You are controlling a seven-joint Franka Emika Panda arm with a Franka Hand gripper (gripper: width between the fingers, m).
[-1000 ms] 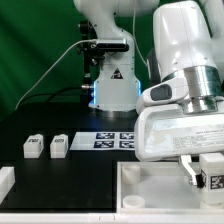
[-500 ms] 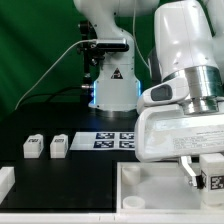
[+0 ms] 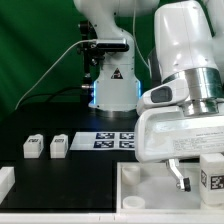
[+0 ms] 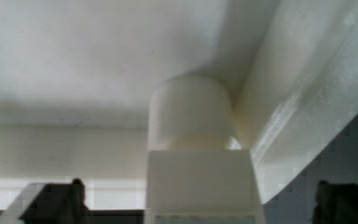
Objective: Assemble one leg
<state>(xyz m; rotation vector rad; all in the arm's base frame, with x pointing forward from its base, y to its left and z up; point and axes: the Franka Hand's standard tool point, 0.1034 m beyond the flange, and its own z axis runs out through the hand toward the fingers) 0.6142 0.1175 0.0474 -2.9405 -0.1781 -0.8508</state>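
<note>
Gripper (image 4: 202,200) widened since half second ago: finger (image 3: 181,180) shifted off leg (image 3: 212,176). Jaws apart, leg upright between, gap each side.

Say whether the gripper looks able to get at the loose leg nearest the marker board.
Probably yes: the loose leg lies uncovered with free space above it, though the gripper stands open around another leg.

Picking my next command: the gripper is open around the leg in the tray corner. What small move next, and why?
Probably close the gripper on the leg and turn it: it stands upright in the tray corner, fingers clear on both sides, and nothing shows it fully seated.
</note>
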